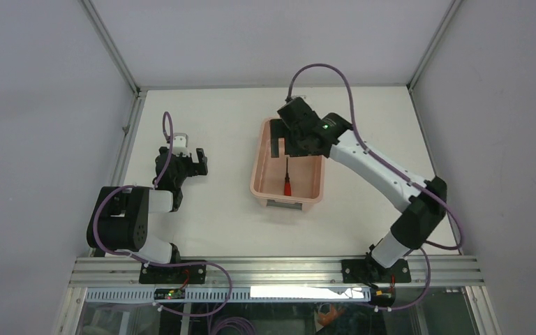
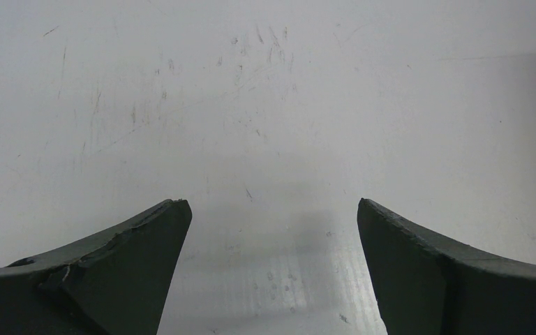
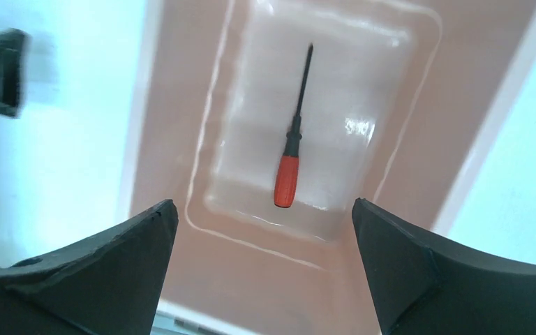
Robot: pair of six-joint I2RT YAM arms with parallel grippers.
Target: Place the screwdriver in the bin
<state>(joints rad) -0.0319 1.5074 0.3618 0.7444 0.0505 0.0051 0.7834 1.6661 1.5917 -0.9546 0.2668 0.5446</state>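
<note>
The small screwdriver (image 3: 289, 164) lies flat on the floor of the pink bin (image 1: 259, 183); in the top view its red handle points to 6 o'clock and its thin black tip points to 12 o'clock. The right gripper (image 1: 284, 138) hangs above the 12 o'clock end of the bin, with its 2 jaws spread wide and nothing between them. The left gripper (image 1: 197, 162) is at 9 o'clock from the bin, well apart from it, low over the white table (image 1: 209, 216), with its jaws wide apart too and holding nothing.
</note>
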